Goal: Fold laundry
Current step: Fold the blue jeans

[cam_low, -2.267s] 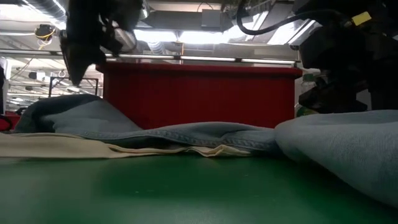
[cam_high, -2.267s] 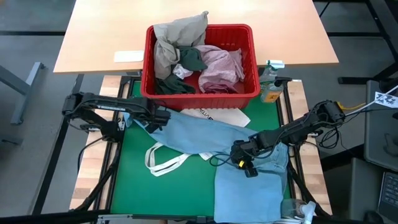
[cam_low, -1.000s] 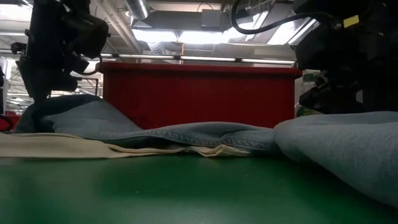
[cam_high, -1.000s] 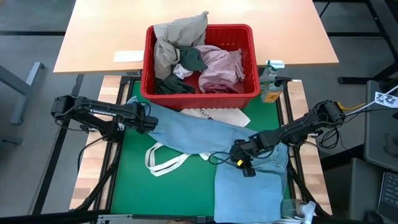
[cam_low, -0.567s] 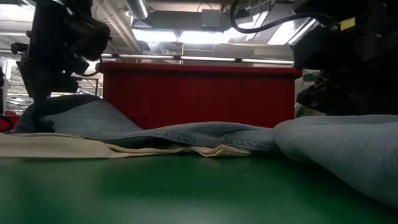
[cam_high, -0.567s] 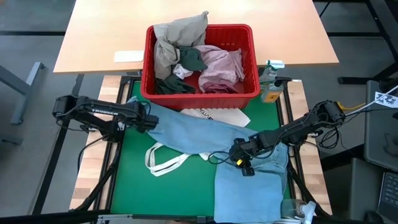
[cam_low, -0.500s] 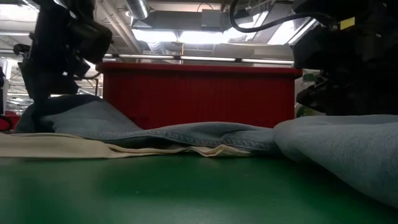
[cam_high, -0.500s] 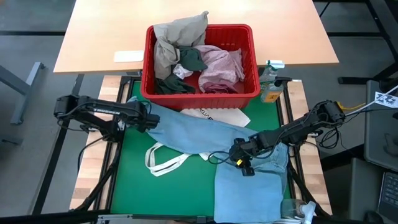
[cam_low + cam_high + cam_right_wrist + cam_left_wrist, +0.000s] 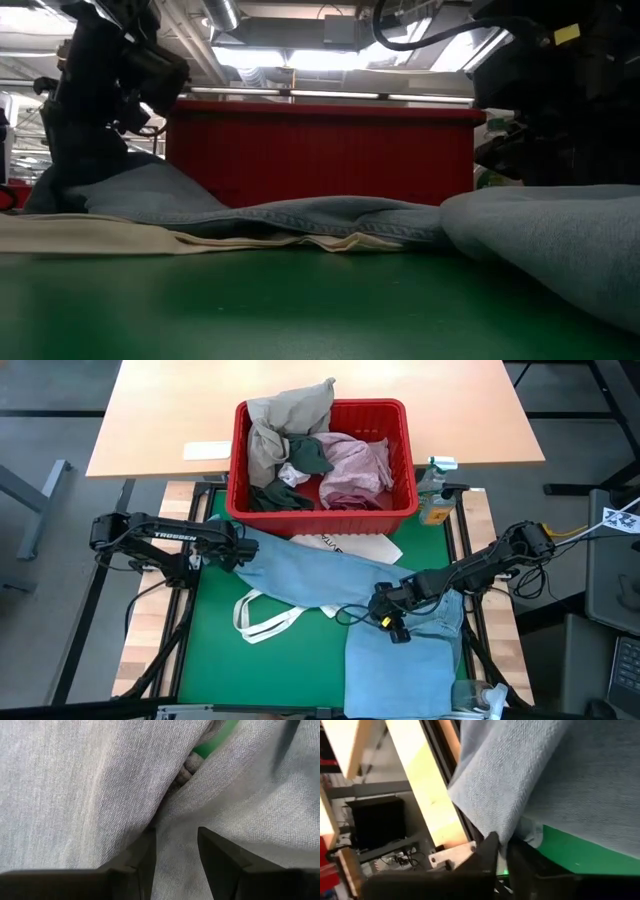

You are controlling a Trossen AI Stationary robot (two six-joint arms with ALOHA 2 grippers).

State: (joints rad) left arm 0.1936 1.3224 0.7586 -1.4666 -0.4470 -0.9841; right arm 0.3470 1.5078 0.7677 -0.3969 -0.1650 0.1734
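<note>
A light blue denim garment (image 9: 320,575) lies stretched across the green mat (image 9: 270,670), from the left edge to the near right. It partly covers a white tote bag (image 9: 345,547). My left gripper (image 9: 238,552) is at the garment's left end, shut on the cloth (image 9: 504,857). My right gripper (image 9: 390,618) stands over the garment's middle and is part open. More laundry fills the red basket (image 9: 320,515) at the far side. My left gripper pinches a corner of the garment's left end (image 9: 507,832) between its two fingers, slanting down from the table's left. One layer or several, I cannot tell. The cloth beyond the fingers lies slack on the mat. My right gripper has its two fingers (image 9: 220,860) apart over the denim, holding nothing, coming from above at a slant. The cloth lies fairly smooth below them. The rest of the garment rests on the mat.
The tote's loop handles (image 9: 262,618) lie on the mat near the middle. A small bottle (image 9: 435,500) stands to the right of the basket. The wooden table (image 9: 160,420) lies beyond the basket. Bare green mat shows at the near left.
My left arm has edged slightly toward the table's left at the garment's left end. The garment and my right gripper stay as they were.
</note>
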